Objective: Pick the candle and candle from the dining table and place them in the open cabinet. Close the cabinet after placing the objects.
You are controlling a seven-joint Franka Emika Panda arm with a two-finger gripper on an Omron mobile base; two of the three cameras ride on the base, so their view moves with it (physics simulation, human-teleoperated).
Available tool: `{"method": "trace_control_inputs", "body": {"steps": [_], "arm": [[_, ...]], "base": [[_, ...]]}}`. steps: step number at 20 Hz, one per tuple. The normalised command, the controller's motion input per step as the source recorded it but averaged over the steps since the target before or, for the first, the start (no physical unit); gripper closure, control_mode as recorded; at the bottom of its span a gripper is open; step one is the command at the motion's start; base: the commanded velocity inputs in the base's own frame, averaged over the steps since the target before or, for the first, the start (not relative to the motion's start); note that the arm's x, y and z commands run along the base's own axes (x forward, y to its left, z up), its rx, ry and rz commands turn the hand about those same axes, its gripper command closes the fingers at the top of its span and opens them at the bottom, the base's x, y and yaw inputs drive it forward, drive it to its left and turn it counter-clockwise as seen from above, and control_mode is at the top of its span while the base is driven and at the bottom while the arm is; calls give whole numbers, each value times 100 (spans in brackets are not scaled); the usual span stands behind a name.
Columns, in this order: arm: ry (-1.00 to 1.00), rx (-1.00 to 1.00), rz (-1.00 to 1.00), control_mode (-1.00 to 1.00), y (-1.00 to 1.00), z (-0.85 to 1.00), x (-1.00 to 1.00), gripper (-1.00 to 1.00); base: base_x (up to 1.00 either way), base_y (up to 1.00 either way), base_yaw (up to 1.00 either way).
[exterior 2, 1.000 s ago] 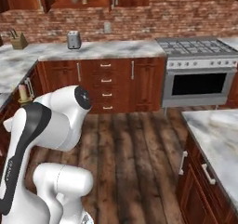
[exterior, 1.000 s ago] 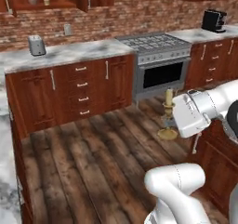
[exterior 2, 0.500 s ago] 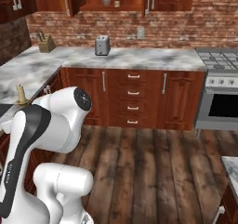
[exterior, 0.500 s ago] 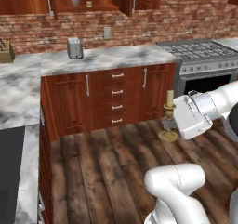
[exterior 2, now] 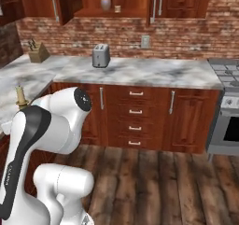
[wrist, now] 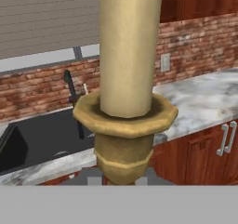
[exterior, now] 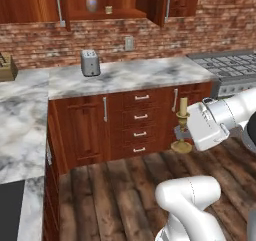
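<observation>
A grey-veined marble surface [exterior: 130, 75] is running along the red brick wall, and a silver toaster [exterior: 90, 63] is standing on it. A knife block [exterior 2: 36, 52] is sitting at the corner. Above, the cabinet [exterior: 107, 2] is hanging open, with a pale bottle [exterior: 91, 1] on its shelf. Dark wood planks are covering the floor. The candle [exterior: 182, 127], a cream stick in a brass-gold holder with a flared round base, is riding upright in the air in front of the drawers, pinched by the pincer [exterior: 181, 133]. In the hand view the candle's top is running out of frame, and the pincer's tips are showing on both sides of the holder.
</observation>
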Motion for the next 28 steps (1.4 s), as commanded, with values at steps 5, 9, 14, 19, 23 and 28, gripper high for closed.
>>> {"method": "trace_control_inputs", "body": {"steps": [5,9,14,19,23,28], "arm": [[0,0,0,100,0,0,0,100],[0,0,0,100,0,0,0,100],[0,0,0,100,0,0,0,100],[0,0,0,100,0,0,0,100],[0,0,0,100,0,0,0,100],[0,0,0,100,0,0,0,100]], "base": [[100,0,3],[100,0,5],[100,0,4],[99,11,1],[100,14,0],[94,16,0]]}}
